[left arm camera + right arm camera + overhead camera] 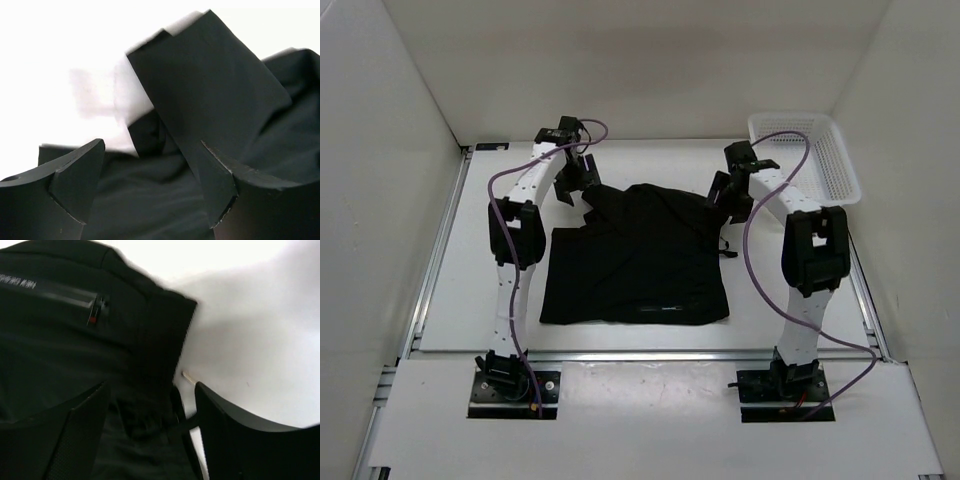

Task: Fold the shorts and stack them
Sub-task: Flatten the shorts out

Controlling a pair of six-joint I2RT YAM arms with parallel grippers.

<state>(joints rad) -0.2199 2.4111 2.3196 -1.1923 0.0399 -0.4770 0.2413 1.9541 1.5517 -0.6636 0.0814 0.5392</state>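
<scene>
The black shorts [635,260] lie spread at the centre of the table [460,300]. The left gripper [152,150] is at their 11 o'clock corner and the right gripper [150,390] at 1 o'clock, both with fingers parted and nothing pinched, though a raised flap of cloth leans by the left one's right finger. If the right gripper closes here, it may catch only the loose drawstring [186,375] or a single layer, dragging the fold crooked. The white mesh basket [840,165] at 2 o'clock sits near that arm's likely swing.

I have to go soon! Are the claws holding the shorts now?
Left claw: open, above the shorts.
Right claw: open, at the shorts' edge.
</scene>
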